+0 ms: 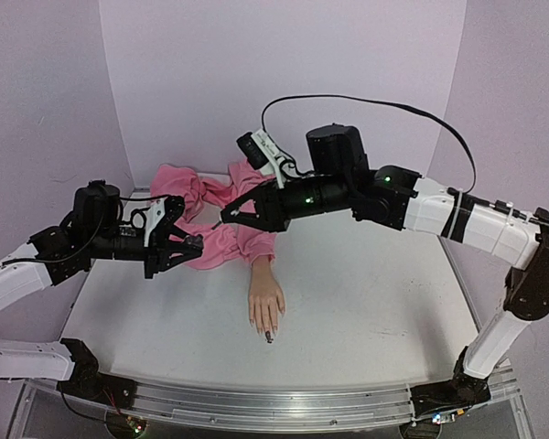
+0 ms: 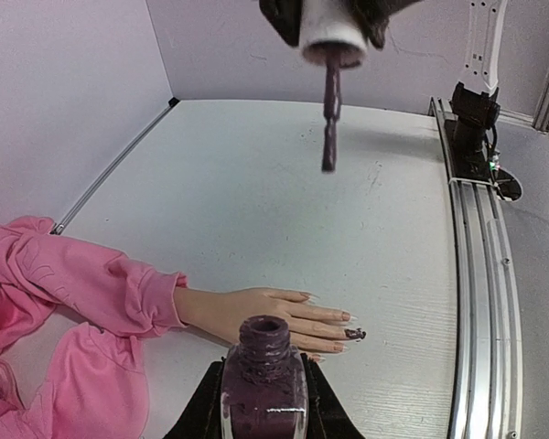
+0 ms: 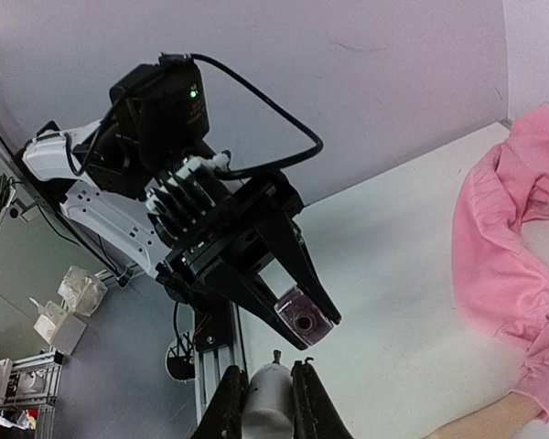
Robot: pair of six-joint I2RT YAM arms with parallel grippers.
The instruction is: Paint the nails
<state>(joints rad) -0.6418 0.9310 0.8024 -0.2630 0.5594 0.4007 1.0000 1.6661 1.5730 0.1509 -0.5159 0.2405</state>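
Tabletop (image 1: 375, 302), white, walled in pale lilac on three sides.

1. Mannequin hand (image 1: 266, 305): pale beige and life-size. It lies palm down about the middle of the tabletop, fingers pointing to the near edge, wrist running into a pink sleeve (image 2: 110, 291).
2. Nails (image 2: 346, 316): on the fingertips facing the near edge. Most are skin-toned; one dark nail (image 2: 355, 334) carries purple-black polish, and a little smudge seems to spill past the tip.
3. Pink cloth (image 1: 215, 206): the rest of the garment, heaped between the hand and the far edge, left of centre.
4. Left gripper (image 1: 194, 245): held over the edge of the cloth, left of the mannequin hand and off the table. Its fingers are closed narrowly on the polish bottle (image 2: 263, 389), one on each side. The bottle stands upright with its neck open, and the glass shows dark purple contents.
5. Right gripper (image 1: 227, 218): above the cloth, just beside the left gripper on the far side. Its fingers are pinched on a white cap (image 3: 268, 398).
6. Brush (image 2: 329, 123): a dark stem hanging from that cap, coated in purple. It is in the air above and beyond the bottle neck, touching nothing.
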